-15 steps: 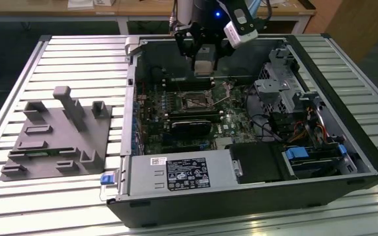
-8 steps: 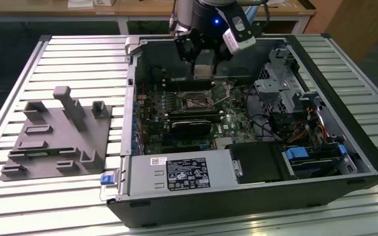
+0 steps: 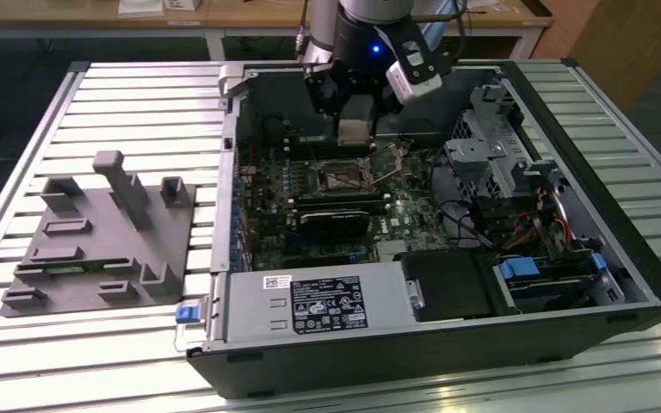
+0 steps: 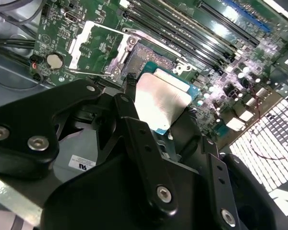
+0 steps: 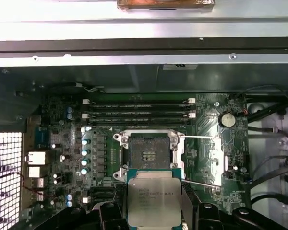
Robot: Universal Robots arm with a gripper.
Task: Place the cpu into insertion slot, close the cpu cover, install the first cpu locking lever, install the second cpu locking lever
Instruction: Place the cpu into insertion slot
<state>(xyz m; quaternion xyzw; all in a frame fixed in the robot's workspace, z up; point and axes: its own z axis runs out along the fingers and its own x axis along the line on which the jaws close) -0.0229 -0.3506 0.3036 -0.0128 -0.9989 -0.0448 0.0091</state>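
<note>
First wrist view: the gripper (image 5: 154, 215) squeezes the cpu (image 5: 154, 194) tight by two sides. The cpu is flat, near the insertion slot (image 5: 148, 155) but not in it. In the second wrist view the cpu cover (image 4: 119, 53) is flipped open beside the slot.

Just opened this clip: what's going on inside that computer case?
A single robot arm is reaching into an open computer case that lies on a slatted table. Its gripper is shut on the cpu and holds it flat over the motherboard, close to the insertion slot but not seated in it. The slot is bare and the cpu cover is swung open to one side, so nothing has been inserted or closed yet.
</note>
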